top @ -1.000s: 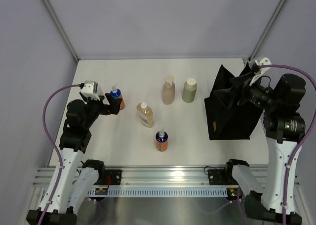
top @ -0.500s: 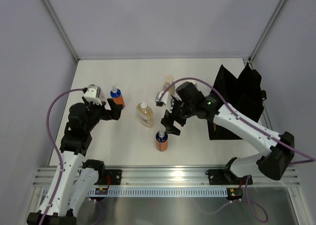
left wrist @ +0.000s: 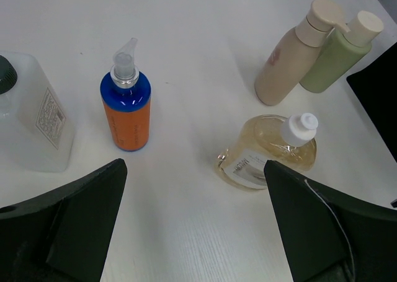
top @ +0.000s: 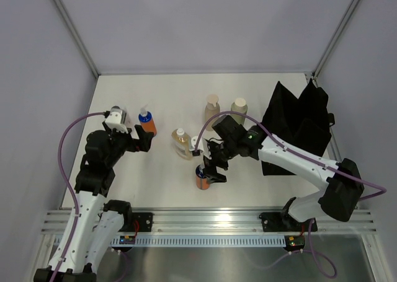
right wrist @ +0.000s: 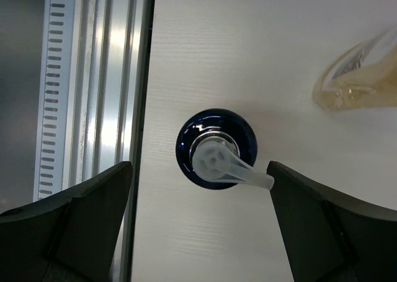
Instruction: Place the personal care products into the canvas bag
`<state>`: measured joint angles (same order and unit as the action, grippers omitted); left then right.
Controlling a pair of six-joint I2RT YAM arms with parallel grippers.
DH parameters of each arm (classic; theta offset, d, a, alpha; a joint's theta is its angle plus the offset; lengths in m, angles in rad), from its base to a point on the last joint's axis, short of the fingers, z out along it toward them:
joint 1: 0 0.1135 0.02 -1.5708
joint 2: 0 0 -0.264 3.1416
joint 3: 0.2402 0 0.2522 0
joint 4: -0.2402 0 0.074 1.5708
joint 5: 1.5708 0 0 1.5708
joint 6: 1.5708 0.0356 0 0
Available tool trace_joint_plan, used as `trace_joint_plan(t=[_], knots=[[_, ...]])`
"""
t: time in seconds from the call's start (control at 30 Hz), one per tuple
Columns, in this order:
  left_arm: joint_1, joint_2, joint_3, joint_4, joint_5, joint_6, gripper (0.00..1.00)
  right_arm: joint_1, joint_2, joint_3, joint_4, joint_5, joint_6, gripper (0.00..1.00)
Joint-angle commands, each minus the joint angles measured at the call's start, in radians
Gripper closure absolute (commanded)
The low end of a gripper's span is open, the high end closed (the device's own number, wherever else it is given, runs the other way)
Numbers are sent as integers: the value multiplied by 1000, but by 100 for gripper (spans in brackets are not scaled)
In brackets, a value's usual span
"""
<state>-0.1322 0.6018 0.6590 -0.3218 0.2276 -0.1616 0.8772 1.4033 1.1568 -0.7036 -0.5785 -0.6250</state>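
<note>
Beside the far-left orange bottle with a blue cap point(top: 147, 126) point(left wrist: 126, 111), my left gripper point(top: 141, 141) point(left wrist: 195, 226) stands open, holding nothing. A clear bottle with a grey cap point(left wrist: 31, 111) stands left of that bottle. Further right are the amber bottle point(top: 182, 144) point(left wrist: 270, 152), the tan pump bottle point(top: 212, 111) point(left wrist: 294, 62) and the olive-green bottle point(top: 238, 111) point(left wrist: 338, 56). My right gripper point(top: 213, 165) point(right wrist: 200, 170) slants open just right of the second orange bottle's top, not yet around its cap. The black canvas bag point(top: 298, 130) stands at the right.
The metal rail point(top: 211, 223) point(right wrist: 93, 77) runs along the near table edge, close to the front orange bottle. Grey walls enclose the white table point(top: 155, 96) on three sides. My right arm stretches across the middle of the table from the bag side.
My right arm has swung from the bag at the right across to the front orange bottle, dropping towards it. The left arm has barely shifted. Both grippers have stayed open.
</note>
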Motion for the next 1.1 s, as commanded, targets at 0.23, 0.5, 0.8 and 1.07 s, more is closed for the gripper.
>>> trace_joint_plan(t=[0.23, 0.5, 0.8, 1.07], knots=[[-3, -5, -2, 21, 10, 19, 1, 6, 102, 9, 62, -109, -125, 1], [-3, -8, -4, 23, 18, 22, 1, 20, 137, -2, 72, -97, -114, 16], [-3, -14, -6, 23, 22, 22, 1, 20, 129, -8, 55, -47, -125, 63], [-4, -19, -7, 29, 29, 20, 1, 19, 11, 30, 7, 48, -116, 90]])
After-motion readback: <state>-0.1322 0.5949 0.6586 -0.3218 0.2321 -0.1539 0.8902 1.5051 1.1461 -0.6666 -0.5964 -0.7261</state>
